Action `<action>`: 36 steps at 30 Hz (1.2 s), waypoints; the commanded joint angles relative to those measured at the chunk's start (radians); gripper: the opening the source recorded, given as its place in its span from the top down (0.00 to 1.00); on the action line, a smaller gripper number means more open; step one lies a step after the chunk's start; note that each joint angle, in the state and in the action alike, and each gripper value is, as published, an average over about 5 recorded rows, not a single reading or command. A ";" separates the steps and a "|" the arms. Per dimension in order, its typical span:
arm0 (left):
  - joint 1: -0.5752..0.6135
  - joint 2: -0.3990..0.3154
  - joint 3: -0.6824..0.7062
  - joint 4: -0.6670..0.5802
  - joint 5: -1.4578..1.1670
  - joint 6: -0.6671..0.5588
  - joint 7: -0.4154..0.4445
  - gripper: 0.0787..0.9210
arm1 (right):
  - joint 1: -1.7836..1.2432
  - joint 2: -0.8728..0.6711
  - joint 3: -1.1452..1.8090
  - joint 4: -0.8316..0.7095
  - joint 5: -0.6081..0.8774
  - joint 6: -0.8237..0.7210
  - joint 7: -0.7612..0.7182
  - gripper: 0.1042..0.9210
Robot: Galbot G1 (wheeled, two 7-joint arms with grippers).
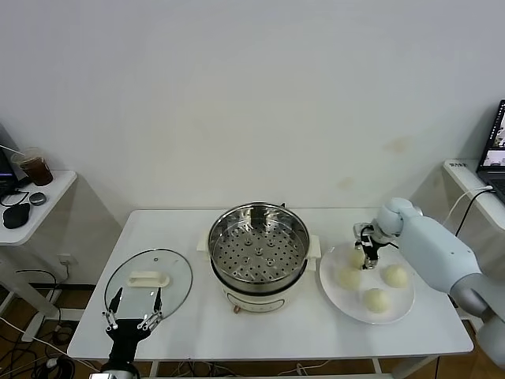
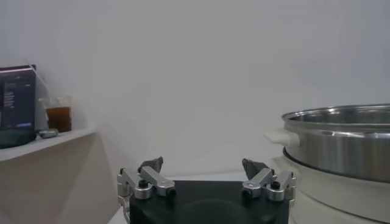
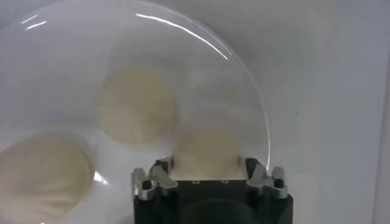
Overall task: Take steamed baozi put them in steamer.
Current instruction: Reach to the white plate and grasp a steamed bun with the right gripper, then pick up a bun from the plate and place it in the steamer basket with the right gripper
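right pincer point(image 3: 206, 159) pinches a smooth round baozi point(image 3: 206, 149).

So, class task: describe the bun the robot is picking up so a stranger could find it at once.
Start at the steel steamer in the table's middle, then go to the white plate on its right. Of the four buns there, it is the back one, the only one between the right end effector fingers.

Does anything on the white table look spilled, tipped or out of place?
Nothing stands out. The steamer sits upright and empty, its glass lid lies flat beside it, and the baozi rest on the white plate, where the right gripper is down around one.
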 commanded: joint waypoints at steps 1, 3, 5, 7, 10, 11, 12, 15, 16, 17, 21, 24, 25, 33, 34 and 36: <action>0.001 0.001 -0.001 -0.001 0.000 0.000 0.000 0.12 | -0.001 0.012 0.002 -0.008 -0.007 0.001 0.004 0.45; 0.002 0.001 -0.001 -0.002 0.000 -0.001 0.000 0.12 | 0.003 0.003 -0.004 0.005 0.000 0.001 0.001 0.46; 0.002 0.001 -0.001 -0.002 0.000 -0.001 0.000 0.12 | 0.010 -0.008 -0.012 0.020 0.012 -0.001 -0.002 0.47; 0.002 0.002 0.000 -0.002 0.000 -0.001 0.000 0.12 | 0.020 -0.024 -0.025 0.043 0.030 -0.003 -0.005 0.48; 0.001 0.004 0.000 -0.002 -0.001 -0.001 0.001 0.12 | 0.060 -0.064 -0.060 0.106 0.081 -0.008 -0.014 0.48; 0.001 0.006 0.000 -0.002 -0.002 -0.001 0.001 0.12 | 0.082 -0.082 -0.075 0.133 0.104 -0.009 -0.019 0.48; 0.001 0.008 -0.001 -0.002 -0.003 -0.001 0.001 0.12 | 0.111 -0.101 -0.091 0.162 0.130 -0.009 -0.026 0.48; 0.000 0.014 0.000 0.000 -0.009 -0.001 0.002 0.12 | 0.222 -0.151 -0.151 0.239 0.218 -0.007 -0.044 0.48; -0.001 0.016 0.001 0.000 -0.012 -0.001 0.002 0.12 | 0.264 -0.163 -0.174 0.259 0.248 -0.006 -0.049 0.48; -0.003 0.017 0.001 0.001 -0.014 0.000 0.002 0.12 | 0.308 -0.171 -0.199 0.278 0.282 -0.003 -0.056 0.47; -0.010 0.022 0.007 0.000 -0.020 0.000 0.003 0.12 | 0.496 -0.165 -0.299 0.326 0.413 0.026 -0.081 0.47; -0.013 0.023 0.010 -0.003 -0.022 -0.001 0.003 0.12 | 0.620 -0.127 -0.373 0.349 0.511 0.051 -0.088 0.47; -0.013 0.024 0.010 -0.005 -0.023 -0.001 0.003 0.12 | 0.654 -0.109 -0.400 0.358 0.539 0.060 -0.089 0.47; 0.002 0.031 -0.010 -0.024 -0.051 -0.011 0.014 0.12 | 0.711 0.097 -0.549 0.415 0.627 0.129 -0.061 0.46; 0.005 0.030 -0.011 -0.026 -0.051 -0.012 0.015 0.12 | 0.704 0.129 -0.557 0.414 0.621 0.139 -0.059 0.46; 0.009 0.027 -0.014 -0.032 -0.049 -0.014 0.016 0.12 | 0.690 0.196 -0.572 0.403 0.602 0.166 -0.058 0.46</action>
